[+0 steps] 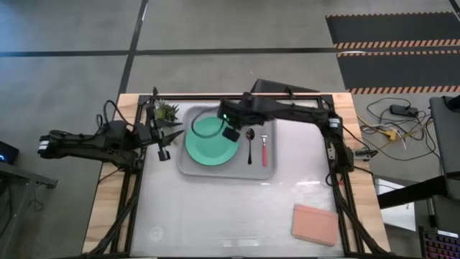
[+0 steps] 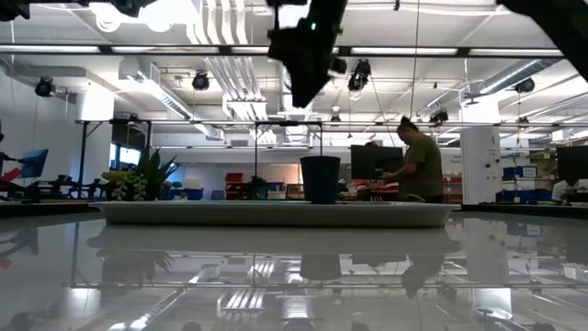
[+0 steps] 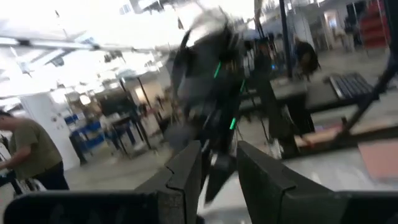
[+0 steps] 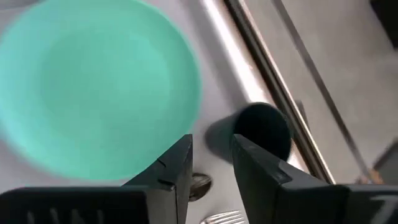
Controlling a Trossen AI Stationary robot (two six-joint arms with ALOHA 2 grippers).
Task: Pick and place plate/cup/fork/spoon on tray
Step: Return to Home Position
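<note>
Tray already holds plate, cup, spoon & fork, so you're at wrap-up: right gripper hangs above the tray w/ fingers apart, empty; next, lift clear w/o nudging the cup.

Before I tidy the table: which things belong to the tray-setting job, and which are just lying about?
Job: tray, plate, cup, spoon, fork, all on the tray.
Lying about: pink pad, small plant.
</note>
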